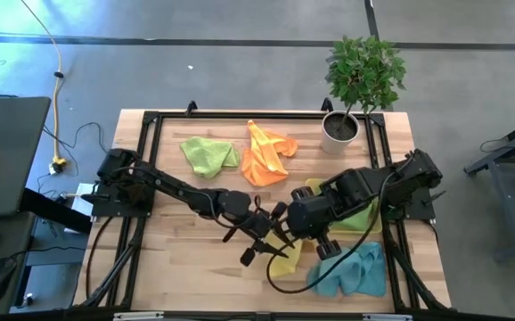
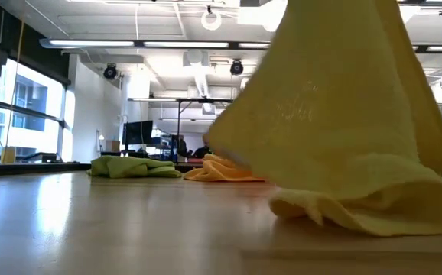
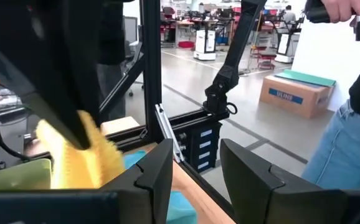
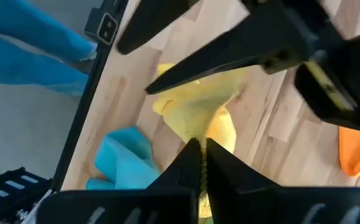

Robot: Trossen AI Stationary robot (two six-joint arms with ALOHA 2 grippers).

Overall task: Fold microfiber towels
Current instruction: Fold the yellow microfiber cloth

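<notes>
Right end effector (image 4: pixel 200 163): my fingers are pinched fully together on the yellow towel (image 4: pixel 195 109), holding it lifted near the front edge of the worktop (image 1: pixel 177 267), right of centre.
Left end effector (image 3: pixel 195 180): my fingers stand parted with nothing between them, just beside the hanging cloth.
Yellow towel position: it drapes from my right grip, lower hem bunched on the wood.
Other towels: green towel (image 1: pixel 208 154) and orange towel (image 1: pixel 266 156) near the back edge; teal towel (image 1: pixel 351 269) at the front right corner.
Step in hand, as I judge it: securing a second corner.
Procedure: bring the left fingers onto a free corner, close firmly, then draw both corners apart until the cloth hangs flat.
Caution: avoid gripping two layers.
</notes>
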